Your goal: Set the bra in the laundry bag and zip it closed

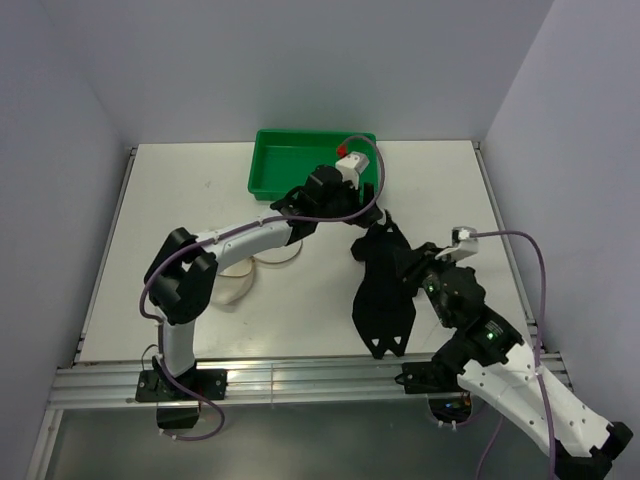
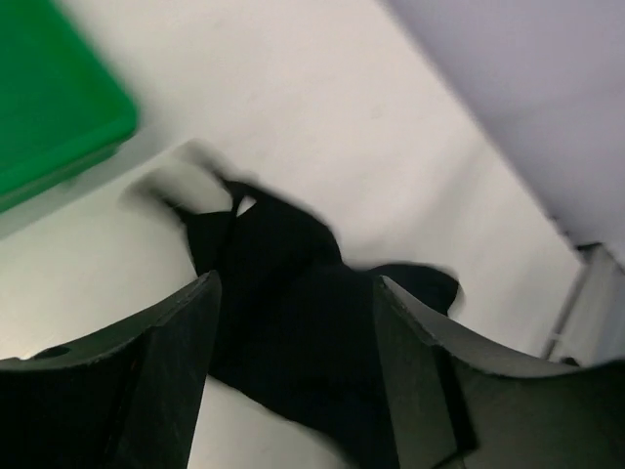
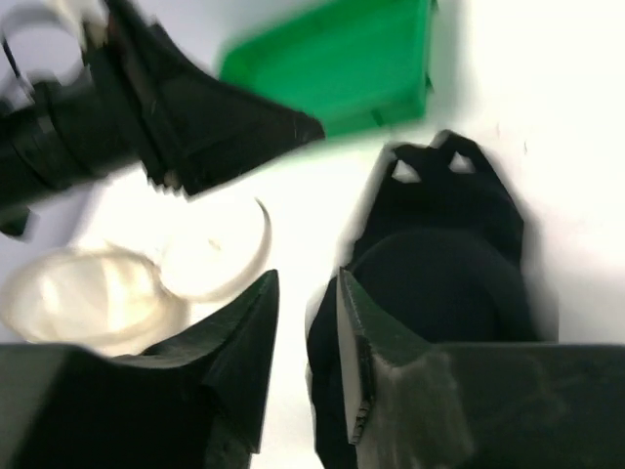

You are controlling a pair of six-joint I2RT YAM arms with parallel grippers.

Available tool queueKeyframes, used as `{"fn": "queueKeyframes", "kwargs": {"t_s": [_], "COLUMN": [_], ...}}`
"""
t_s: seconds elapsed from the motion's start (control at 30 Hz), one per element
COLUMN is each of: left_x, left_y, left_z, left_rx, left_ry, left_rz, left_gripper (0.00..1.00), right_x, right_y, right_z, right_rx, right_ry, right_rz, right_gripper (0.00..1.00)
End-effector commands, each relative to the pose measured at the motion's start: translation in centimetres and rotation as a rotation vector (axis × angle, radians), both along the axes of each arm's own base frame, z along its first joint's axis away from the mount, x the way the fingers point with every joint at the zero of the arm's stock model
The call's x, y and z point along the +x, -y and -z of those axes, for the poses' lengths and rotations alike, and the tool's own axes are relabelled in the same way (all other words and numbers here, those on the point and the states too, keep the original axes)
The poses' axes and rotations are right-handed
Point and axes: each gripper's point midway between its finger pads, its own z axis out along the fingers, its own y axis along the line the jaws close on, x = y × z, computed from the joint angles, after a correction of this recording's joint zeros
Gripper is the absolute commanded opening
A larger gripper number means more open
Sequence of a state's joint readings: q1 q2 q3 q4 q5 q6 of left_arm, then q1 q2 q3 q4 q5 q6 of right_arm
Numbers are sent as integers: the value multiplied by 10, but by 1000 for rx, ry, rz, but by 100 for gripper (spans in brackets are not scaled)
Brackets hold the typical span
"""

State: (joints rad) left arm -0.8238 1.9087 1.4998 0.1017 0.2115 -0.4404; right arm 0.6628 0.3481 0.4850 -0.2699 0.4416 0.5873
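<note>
The tray (image 1: 290, 170) sits midway along the table's (image 1: 180, 200) far edge. The laundry bag (image 1: 237, 285) lies left of centre. The bra (image 1: 385, 295) lies right of centre, nearer the near edge, apart from the bag.

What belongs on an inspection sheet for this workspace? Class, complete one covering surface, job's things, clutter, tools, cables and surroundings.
Surface: white table, no marks seen.
Job's things: bra lies flat right of centre, outside the bag; laundry bag lies under the left arm and looks unzipped, though blurred.
Clutter: green tray at the back, nothing seen inside.
Tools: left tool open above the bra; right tool slightly open, holding nothing.
Cables: purple cable loops over the tray's corner; another leaves the right arm.
Surroundings: pale walls; metal rail at the near edge.
</note>
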Motion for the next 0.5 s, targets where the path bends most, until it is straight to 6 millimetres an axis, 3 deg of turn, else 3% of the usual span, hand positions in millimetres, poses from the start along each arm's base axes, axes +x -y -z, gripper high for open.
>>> {"fn": "queueKeyframes", "kwargs": {"t_s": [0.0,0.03,0.07,0.1,0.13,0.17,0.2,0.23,0.27,0.3,0.37,0.47], "left_x": [27,27,20,16,10,0,-7,-7,-16,-22,-39,-59], "left_y": [-28,-33,-39,-42,-45,-55,-61,-69,-79,-83,-90,-93], "left_z": [5,5,18,3,3,21,8,10,28,23,44,59], "left_rx": [106,105,114,75,64,77,47,39,60,42,47,49], "left_ry": [58,62,30,43,39,1,11,7,-20,-21,-79,-112], "left_rz": [-171,-185,-190,-197,-197,-204,-206,-250,-255,-254,-239,-211], "left_gripper": [70,73,73,73,73,72,69,69,68,67,67,66], "right_x": [1,0,-1,-2,-4,-9,-12,-15,-20,-23,-29,-36], "right_y": [-14,-18,-23,-26,-29,-33,-33,-34,-32,-31,-27,-27], "right_z": [38,46,63,71,78,95,103,111,121,126,133,144], "right_rx": [-57,-54,-67,-64,-53,-62,-65,-58,-67,-74,-59,-15], "right_ry": [-123,-150,-199,-224,-250,-300,-329,-356,-384,-400,-436,-488], "right_rz": [-56,-68,-91,-102,-111,-137,-139,-142,-148,-145,-128,-110], "right_gripper": [42,44,47,49,52,55,56,56,57,58,58,64]}}
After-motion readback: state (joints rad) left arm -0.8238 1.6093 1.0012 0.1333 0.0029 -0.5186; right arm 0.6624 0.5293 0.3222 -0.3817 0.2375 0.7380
